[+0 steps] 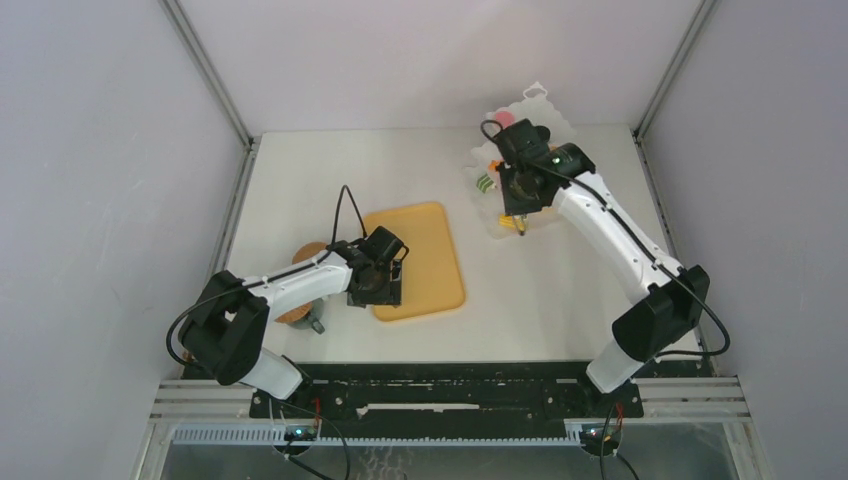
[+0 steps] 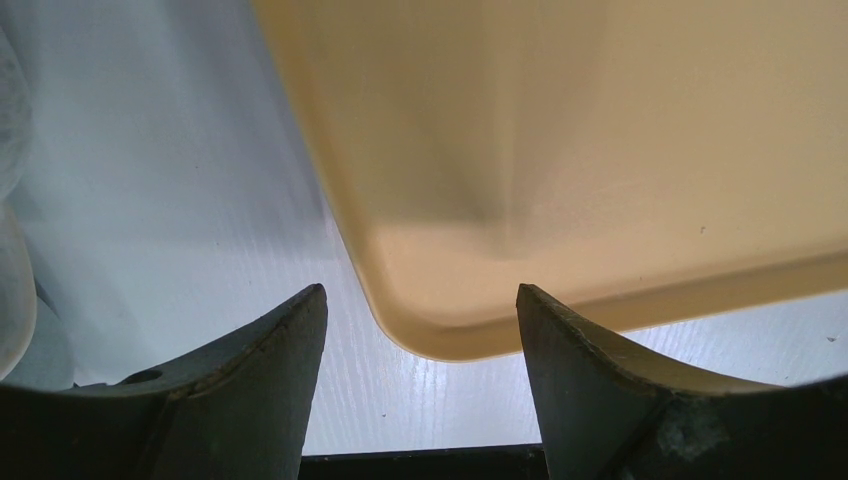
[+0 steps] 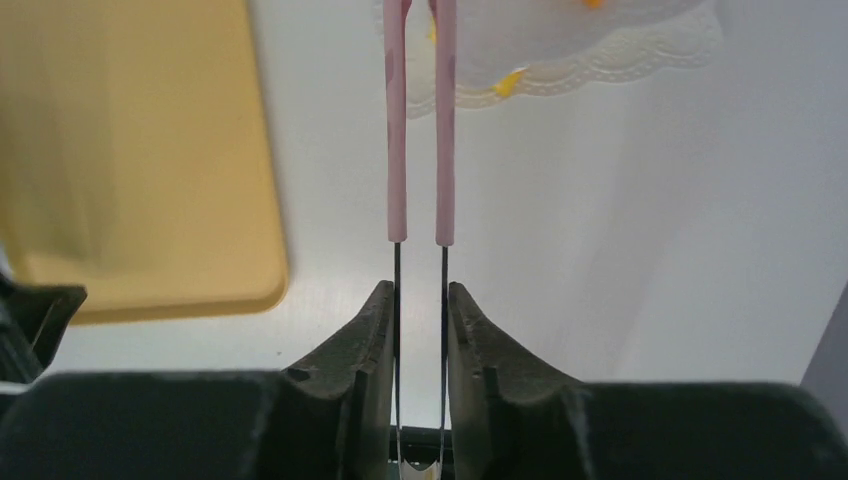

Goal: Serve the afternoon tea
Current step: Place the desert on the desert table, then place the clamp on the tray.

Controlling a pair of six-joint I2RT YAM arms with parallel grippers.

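Your left gripper point(image 2: 420, 295) wide open and empty over the tan board's point(image 2: 600, 150) near left corner, your right gripper point(image 3: 420, 290) pinched on the pink tongs point(image 3: 396, 150), toy pastries point(image 1: 487, 181) far right on the counter point(image 1: 560, 290), cork coaster point(image 1: 308, 252) partly under your left arm.

No text, label, brand mark, number or sign can be read in any of the three views.
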